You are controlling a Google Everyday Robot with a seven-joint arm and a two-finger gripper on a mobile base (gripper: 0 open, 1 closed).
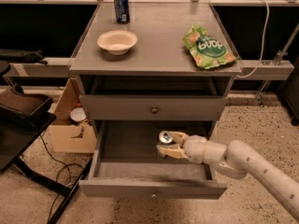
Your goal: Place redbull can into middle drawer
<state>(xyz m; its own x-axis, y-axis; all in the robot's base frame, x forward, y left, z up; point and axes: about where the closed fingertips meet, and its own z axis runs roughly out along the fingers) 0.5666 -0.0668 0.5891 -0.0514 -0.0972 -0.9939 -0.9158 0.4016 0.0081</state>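
Observation:
The middle drawer (140,183) is pulled open below the closed knobbed drawer front, and its grey tray shows. My gripper (168,144) reaches in from the right over the open tray. It is shut on the redbull can (165,138), whose silver top faces up. The can is held upright just above the tray's floor, right of the tray's middle. Most of the can's body is hidden by the fingers (173,151).
On the cabinet top (159,55) stand a wider blue can (121,6) at the back left, a cream bowl (117,41) and a green chip bag (208,48). A cardboard box (70,125) and cables lie on the floor at the left.

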